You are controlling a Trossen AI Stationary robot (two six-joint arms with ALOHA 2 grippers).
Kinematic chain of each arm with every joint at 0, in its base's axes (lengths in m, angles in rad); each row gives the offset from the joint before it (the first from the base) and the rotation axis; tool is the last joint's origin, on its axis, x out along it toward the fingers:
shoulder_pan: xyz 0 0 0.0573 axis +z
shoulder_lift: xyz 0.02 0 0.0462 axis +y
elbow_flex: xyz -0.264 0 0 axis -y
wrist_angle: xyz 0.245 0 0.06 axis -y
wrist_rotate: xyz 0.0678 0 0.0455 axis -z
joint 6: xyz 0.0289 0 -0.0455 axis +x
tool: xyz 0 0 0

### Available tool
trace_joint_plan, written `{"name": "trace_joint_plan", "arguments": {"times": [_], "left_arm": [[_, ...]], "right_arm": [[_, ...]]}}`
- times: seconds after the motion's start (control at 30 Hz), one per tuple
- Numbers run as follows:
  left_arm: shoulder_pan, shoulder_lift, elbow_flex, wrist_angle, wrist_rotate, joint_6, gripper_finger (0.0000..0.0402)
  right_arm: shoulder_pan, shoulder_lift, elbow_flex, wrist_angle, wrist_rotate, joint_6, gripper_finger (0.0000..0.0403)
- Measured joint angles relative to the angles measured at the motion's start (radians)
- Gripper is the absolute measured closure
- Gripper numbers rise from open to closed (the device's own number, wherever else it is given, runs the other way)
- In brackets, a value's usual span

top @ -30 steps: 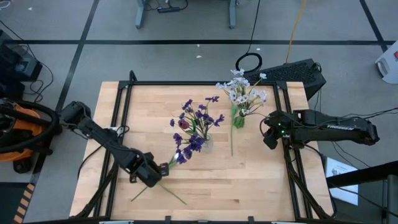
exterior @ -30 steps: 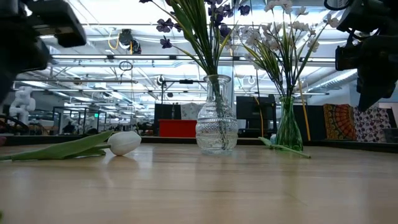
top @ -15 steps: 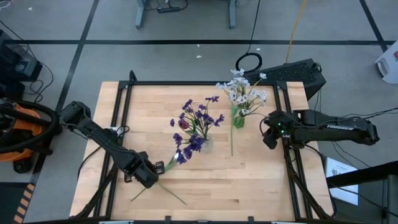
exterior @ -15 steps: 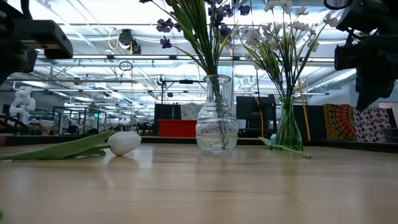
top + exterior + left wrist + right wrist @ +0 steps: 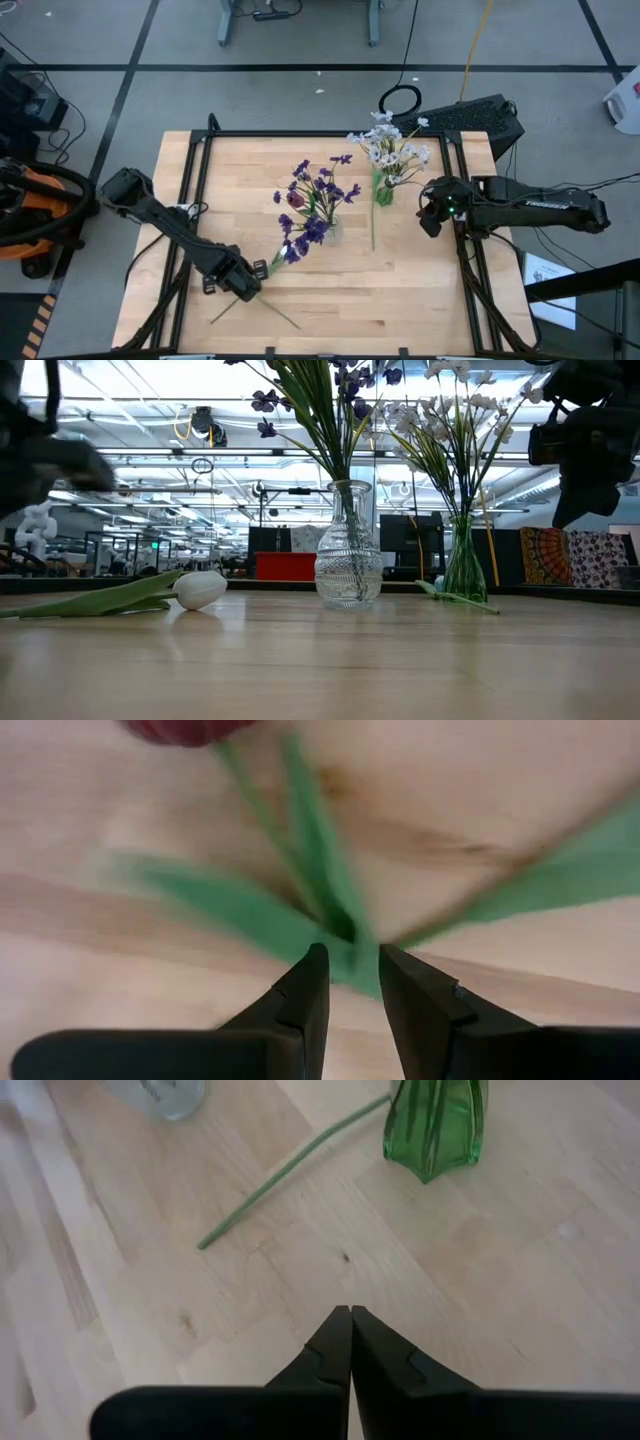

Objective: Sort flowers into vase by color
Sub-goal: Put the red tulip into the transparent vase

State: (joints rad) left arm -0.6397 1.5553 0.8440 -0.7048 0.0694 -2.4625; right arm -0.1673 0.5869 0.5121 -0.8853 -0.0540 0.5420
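Left gripper (image 5: 243, 285) is low over the bench near its front edge, left of centre, fingers (image 5: 305, 995) parted a little around a green stem (image 5: 335, 915) of the loose flowers (image 5: 255, 300); not closed on it. The stem's long axis runs away from the fingertips toward a dark red bud (image 5: 185, 730) (mostly cut off in the wrist view). A white tulip (image 5: 200, 588) lies flat nearby. Clear vase (image 5: 348, 545) with purple sprigs stands mid-bench, green vase (image 5: 435, 1120) with white blossoms toward the right rear. Right gripper (image 5: 350, 1330) waits at the right edge, fingers pressed together, holding nothing. Left arm is clearly nearer.
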Motion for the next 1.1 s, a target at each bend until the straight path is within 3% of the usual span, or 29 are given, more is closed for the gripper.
{"name": "trace_joint_plan", "arguments": {"times": [0.1, 0.5, 0.7, 0.93, 1.1], "left_arm": [[-0.004, 0.045, 0.000, 0.005, 0.066, -0.020, 0.0304], [0.019, 0.103, 0.004, 0.015, 0.054, 0.015, 0.0310], [0.023, 0.104, 0.004, -0.013, 0.032, 0.041, 0.0383], [0.023, 0.082, 0.002, -0.046, -0.067, 0.087, 0.0392], [-0.001, 0.029, 0.014, -0.104, -0.269, 0.090, 0.0393]], "right_arm": [[0.000, 0.000, 0.000, 0.004, 0.000, 0.012, 0.0403], [0.000, 0.000, 0.000, 0.069, 0.000, 0.023, 0.0403], [0.000, 0.000, 0.000, 0.104, -0.002, 0.061, 0.0403], [0.000, 0.000, 0.000, 0.107, -0.004, 0.088, 0.0403], [0.000, 0.001, 0.000, 0.112, -0.004, 0.104, 0.0403]]}}
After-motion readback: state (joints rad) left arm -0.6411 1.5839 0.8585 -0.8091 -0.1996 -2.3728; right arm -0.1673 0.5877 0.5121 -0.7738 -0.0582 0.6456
